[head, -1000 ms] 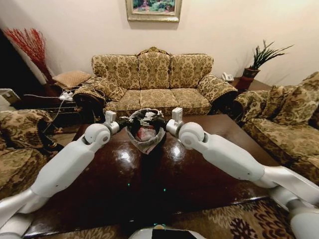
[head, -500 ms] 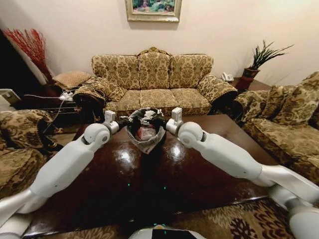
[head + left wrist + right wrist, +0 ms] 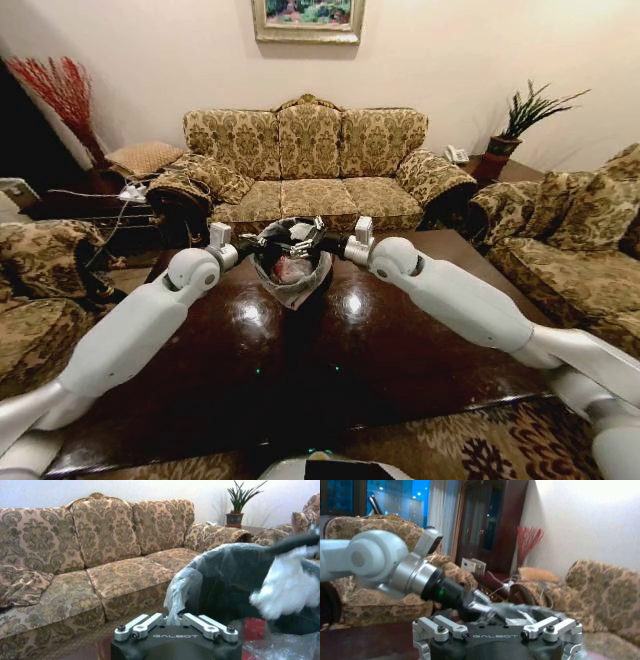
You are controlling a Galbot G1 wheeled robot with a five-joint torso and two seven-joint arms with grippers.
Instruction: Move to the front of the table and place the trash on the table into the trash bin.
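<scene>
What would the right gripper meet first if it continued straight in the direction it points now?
Probably the left gripper. The right gripper points across the top of the trash bin, and its wrist view shows the left gripper straight ahead at the bin's far rim. Depth between them is unclear.

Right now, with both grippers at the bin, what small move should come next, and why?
Probably draw the right gripper back from the bin. It is open and holds nothing over the mouth of the trash bin, while the left gripper pinches the liner at the rim, steadying it on the table.
</scene>
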